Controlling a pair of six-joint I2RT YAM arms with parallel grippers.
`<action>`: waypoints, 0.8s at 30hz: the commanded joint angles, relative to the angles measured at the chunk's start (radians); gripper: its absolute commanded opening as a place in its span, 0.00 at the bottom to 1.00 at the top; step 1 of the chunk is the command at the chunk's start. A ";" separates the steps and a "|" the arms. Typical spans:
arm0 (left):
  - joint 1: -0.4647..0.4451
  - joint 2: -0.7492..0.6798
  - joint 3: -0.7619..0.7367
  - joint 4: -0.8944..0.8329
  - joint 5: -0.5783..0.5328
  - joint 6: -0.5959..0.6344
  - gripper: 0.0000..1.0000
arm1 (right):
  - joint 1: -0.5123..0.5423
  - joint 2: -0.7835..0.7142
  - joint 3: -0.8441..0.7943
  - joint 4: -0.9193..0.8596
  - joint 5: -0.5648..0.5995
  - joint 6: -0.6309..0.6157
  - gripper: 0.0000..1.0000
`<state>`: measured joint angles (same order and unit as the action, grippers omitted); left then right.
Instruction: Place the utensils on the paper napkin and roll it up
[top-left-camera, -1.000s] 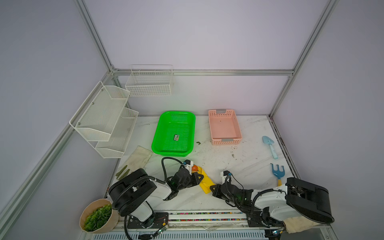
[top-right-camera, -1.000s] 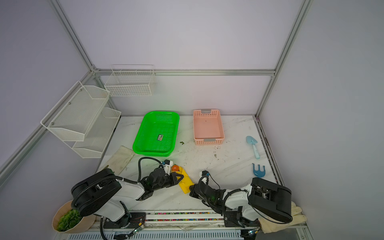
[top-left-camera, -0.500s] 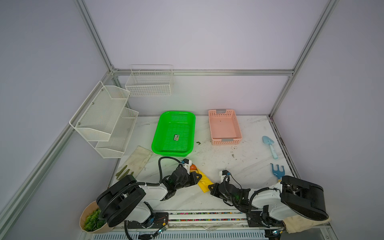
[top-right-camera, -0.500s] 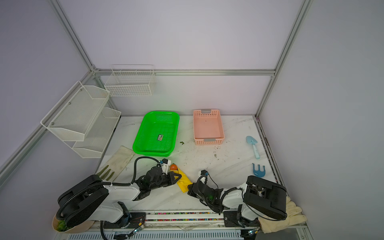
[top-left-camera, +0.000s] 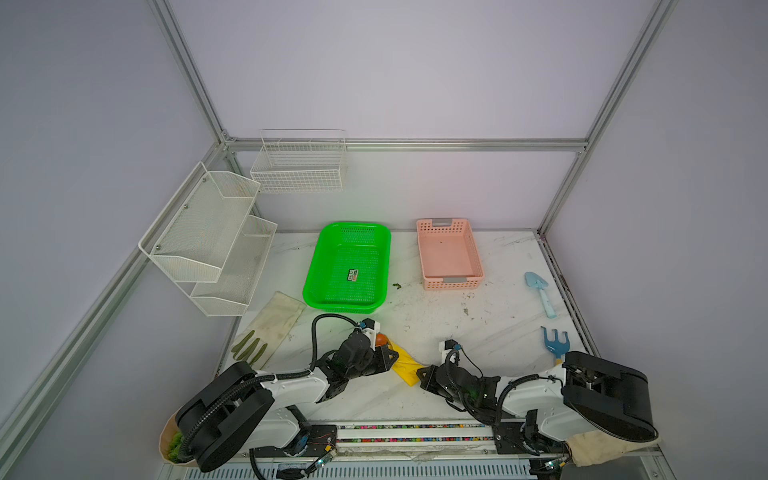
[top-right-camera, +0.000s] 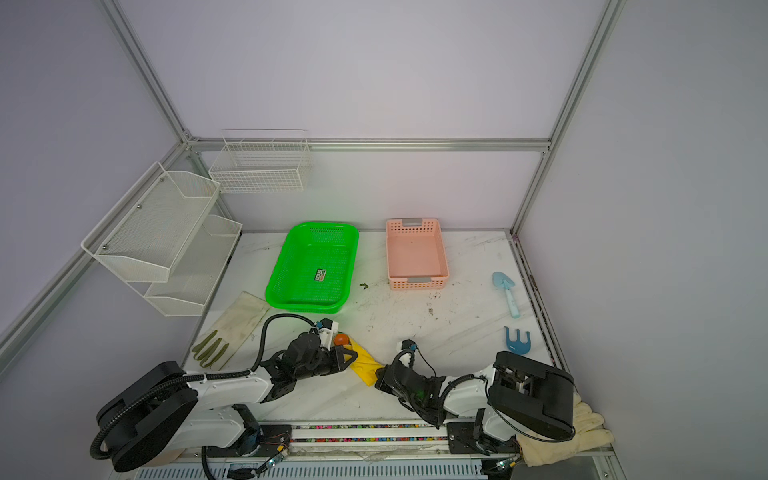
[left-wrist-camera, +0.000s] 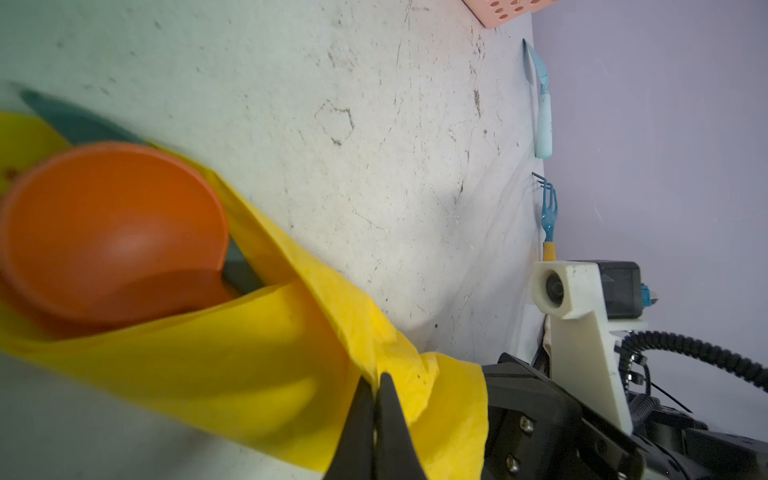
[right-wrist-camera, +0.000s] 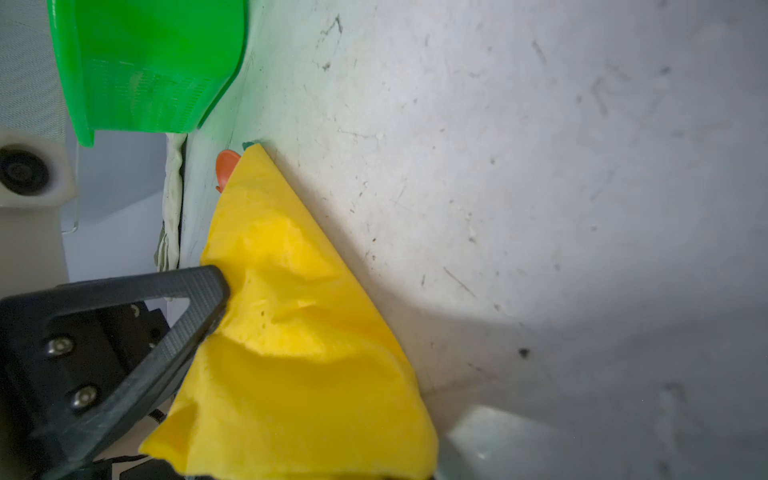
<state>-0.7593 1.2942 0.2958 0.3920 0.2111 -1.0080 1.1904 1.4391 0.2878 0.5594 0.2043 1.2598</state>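
The yellow paper napkin (top-left-camera: 405, 365) lies folded over the utensils near the table's front middle in both top views. An orange spoon bowl (left-wrist-camera: 108, 232) and a dull teal tip (left-wrist-camera: 70, 120) stick out of its far end; the fork is hidden. My left gripper (left-wrist-camera: 376, 380) is shut on a pinched fold of the napkin's left edge (top-right-camera: 365, 365). My right gripper (top-left-camera: 422, 372) meets the napkin's near end. In the right wrist view the napkin (right-wrist-camera: 299, 332) covers its jaws, so they are hidden.
Toward the back of the table stand a green basket (top-left-camera: 309, 286) and a pink basket (top-left-camera: 453, 282). A light blue shovel (top-left-camera: 540, 293) and a blue rake (top-left-camera: 555, 340) lie at the right edge. A cream glove lies at the left, below the wire shelves (top-left-camera: 208, 237).
The left arm's big link has dropped toward the front rail. The grippers stay at the napkin, which has barely shifted.
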 joint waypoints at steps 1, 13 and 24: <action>0.005 -0.005 -0.033 -0.027 0.015 0.034 0.03 | -0.003 0.023 -0.010 -0.113 0.012 0.022 0.00; 0.008 0.036 -0.028 -0.075 -0.027 0.060 0.01 | -0.003 0.000 0.008 -0.150 0.012 -0.023 0.00; 0.009 0.064 0.001 -0.145 -0.039 0.098 0.01 | -0.002 -0.341 0.055 -0.436 -0.048 -0.195 0.21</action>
<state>-0.7589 1.3315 0.2863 0.3466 0.2054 -0.9482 1.1900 1.1839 0.3103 0.2771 0.1806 1.1313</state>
